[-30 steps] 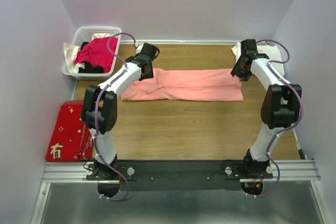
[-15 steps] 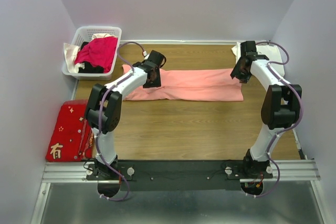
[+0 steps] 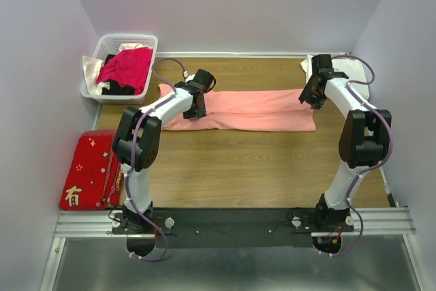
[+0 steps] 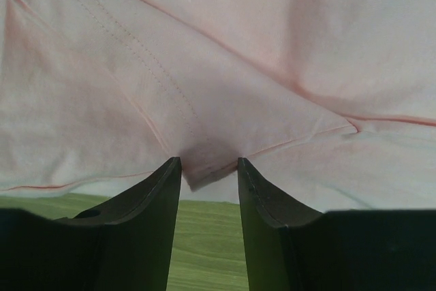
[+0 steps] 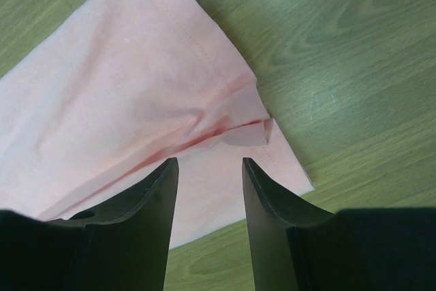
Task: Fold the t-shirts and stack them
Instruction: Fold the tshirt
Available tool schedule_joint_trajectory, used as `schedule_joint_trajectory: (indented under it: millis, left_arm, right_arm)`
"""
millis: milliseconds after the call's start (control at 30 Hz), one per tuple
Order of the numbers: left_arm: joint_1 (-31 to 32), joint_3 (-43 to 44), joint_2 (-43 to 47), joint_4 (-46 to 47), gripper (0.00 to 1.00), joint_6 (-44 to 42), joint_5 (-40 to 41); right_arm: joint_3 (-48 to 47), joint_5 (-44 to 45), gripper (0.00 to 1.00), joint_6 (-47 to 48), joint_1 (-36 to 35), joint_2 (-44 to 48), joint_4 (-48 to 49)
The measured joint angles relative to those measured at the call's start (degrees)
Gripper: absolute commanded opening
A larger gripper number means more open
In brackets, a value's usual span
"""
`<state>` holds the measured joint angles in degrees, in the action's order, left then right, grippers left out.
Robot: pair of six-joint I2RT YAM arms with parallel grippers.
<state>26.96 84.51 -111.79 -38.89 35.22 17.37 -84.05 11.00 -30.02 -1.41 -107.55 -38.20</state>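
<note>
The wooden table (image 3: 259, 168) carried the salmon-pink t-shirt (image 3: 259, 110), folded into a long band across its far half. The white t-shirt (image 3: 359, 67) lay folded flat at the far right corner, near the band's right end. The left tool (image 4: 209, 161) hung over the band's left end, fingers parted, with a folded corner of the cloth poking between the tips but not pinched. The right tool (image 5: 209, 161) hovered above the right end, fingers likewise apart, holding nothing.
</note>
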Motion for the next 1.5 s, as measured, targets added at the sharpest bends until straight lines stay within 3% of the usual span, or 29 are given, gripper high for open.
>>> schedule_joint_trajectory:
  millis: [67,200,267,500,767,1233,1267,1333,1500]
  left_arm:
    - [0.0,0.0,-0.2,-0.1,0.33,0.0,0.0]
    - [0.0,0.0,-1.0,-0.1,0.05,0.1,0.0]
    - [0.0,0.0,-1.3,-0.1,0.0,0.2,0.0]
    - [0.0,1.3,-1.7,-1.1,0.0,0.1,0.3]
    - [0.0,10.0,-2.2,-4.5,0.0,-0.2,3.2]
    - [0.0,29.4,-18.4,-5.2,0.01,-6.9,6.0]
    - [0.0,30.2,-19.2,-5.2,0.05,-7.4,6.2]
    - [0.0,31.2,-20.5,-4.9,0.23,-8.5,7.0]
    - [0.1,30.7,-20.4,-2.3,0.39,-9.6,11.1]
  right_arm:
    - [0.1,0.0,0.51,0.0,0.0,0.0,0.0]
    - [0.1,0.0,0.51,0.0,0.0,0.0,0.0]
    - [0.1,0.0,0.51,0.0,0.0,0.0,0.0]
    - [0.1,0.0,0.5,0.0,0.0,0.0,0.0]
    - [0.1,0.0,0.5,0.0,0.0,0.0,0.0]
    - [0.1,-0.2,0.5,0.0,0.0,0.0,0.0]
    - [0.1,-0.3,0.5,0.0,0.0,0.0,0.0]
    - [0.2,-0.4,0.5,0.0,0.0,0.0,0.0]
    - [0.5,-1.0,0.5,0.0,0.0,0.0,0.0]
